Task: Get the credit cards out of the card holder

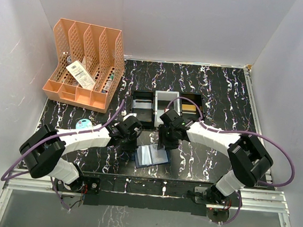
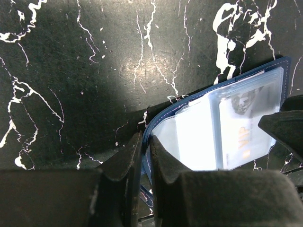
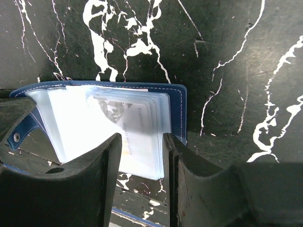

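The navy card holder [image 1: 152, 155] lies opened on the black marbled table between both arms. My left gripper [image 2: 147, 142] is shut on the edge of its navy cover [image 2: 163, 111]. Clear sleeves fan out from the card holder, and a pale credit card [image 2: 246, 127] with a picture and orange lettering shows inside one. My right gripper [image 3: 142, 142] is open, its fingers standing either side of the free ends of the sleeves and the credit card [image 3: 137, 123]. The navy cover [image 3: 179, 111] lies flat just beyond the right finger.
Black and grey trays [image 1: 165, 107] stand right behind the grippers. An orange file organizer [image 1: 86, 64] sits at the back left. A pale blue oval case [image 1: 82, 124] lies by the left arm. White walls close in the table.
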`<state>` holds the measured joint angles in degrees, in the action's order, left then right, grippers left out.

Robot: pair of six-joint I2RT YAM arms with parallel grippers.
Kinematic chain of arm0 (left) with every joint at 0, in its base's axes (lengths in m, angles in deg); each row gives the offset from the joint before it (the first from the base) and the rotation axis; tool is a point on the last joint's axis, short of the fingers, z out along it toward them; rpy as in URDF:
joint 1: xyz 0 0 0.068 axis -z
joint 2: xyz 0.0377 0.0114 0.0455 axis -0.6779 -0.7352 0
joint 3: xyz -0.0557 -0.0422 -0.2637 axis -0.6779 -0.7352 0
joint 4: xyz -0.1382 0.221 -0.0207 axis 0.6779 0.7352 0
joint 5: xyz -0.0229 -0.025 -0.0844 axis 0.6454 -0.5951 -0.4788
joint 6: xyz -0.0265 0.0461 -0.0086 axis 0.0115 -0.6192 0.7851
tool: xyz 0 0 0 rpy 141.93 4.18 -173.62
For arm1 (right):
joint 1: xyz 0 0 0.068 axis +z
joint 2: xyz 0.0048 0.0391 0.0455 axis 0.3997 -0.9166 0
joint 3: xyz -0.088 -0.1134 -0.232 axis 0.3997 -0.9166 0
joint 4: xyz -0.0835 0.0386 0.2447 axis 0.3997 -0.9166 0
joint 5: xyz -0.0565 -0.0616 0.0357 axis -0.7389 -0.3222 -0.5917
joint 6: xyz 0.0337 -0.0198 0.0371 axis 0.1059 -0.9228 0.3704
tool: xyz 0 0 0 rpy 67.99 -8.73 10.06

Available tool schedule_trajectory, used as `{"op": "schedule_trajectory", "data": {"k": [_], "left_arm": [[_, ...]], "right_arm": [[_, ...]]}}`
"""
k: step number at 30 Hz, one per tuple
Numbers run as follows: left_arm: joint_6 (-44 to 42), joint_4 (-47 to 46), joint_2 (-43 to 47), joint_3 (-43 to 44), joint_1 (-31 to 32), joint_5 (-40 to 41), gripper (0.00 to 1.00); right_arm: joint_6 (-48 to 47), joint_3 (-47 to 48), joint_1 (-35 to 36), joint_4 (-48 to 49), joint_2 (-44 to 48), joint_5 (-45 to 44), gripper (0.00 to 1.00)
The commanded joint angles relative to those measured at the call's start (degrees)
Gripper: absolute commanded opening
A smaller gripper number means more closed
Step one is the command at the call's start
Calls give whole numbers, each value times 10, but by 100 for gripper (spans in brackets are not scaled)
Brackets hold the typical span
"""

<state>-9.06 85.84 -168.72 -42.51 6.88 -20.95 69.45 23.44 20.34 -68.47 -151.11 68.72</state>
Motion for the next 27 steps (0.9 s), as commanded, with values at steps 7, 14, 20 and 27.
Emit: {"op": "schedule_trajectory", "data": {"k": [7,14,20,27], "left_arm": [[-9,7,-4,18,0,-4,9],[-10,8,-6,19,0,-4,9],[-11,8,-8,20,0,-5,8],[-12,9,-12,22,-1,-7,8]], "right_arm": [[4,29,4,0,26,-18,40],[5,4,11,34,-5,17,37],[2,-1,14,16,-24,-7,36],[-13,27,15,-14,2,-27,40]]}}
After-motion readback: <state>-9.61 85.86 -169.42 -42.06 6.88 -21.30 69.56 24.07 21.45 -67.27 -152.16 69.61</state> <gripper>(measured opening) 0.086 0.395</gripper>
